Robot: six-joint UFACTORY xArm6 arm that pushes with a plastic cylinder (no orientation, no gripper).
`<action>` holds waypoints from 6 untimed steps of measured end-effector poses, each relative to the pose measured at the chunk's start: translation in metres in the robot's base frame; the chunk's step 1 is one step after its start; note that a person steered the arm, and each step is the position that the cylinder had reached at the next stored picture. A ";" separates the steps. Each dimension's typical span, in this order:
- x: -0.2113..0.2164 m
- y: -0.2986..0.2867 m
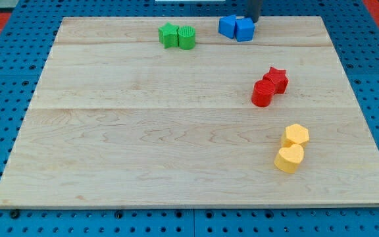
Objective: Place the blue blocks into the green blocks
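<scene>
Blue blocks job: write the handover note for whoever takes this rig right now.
My tip: at the view's top, right behind the blue pair, at or against the right-hand blue block; contact cannot be confirmed.
Blue blocks: two, touching each other, near the board's top edge, blue block on the left, blue cube on the right.
Green blocks: green star and green cylinder, touching, to the view's left of the blue pair, with bare board between the pairs.
Done: both colours are paired up.
Left: push the blue pair toward the view's left until it meets the green pair.
</scene>
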State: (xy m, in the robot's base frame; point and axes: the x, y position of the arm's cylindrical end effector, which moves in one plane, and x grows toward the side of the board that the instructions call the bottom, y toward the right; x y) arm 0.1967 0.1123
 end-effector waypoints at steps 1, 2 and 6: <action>-0.005 0.013; -0.004 0.011; 0.038 -0.084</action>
State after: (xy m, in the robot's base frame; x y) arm 0.2345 0.0284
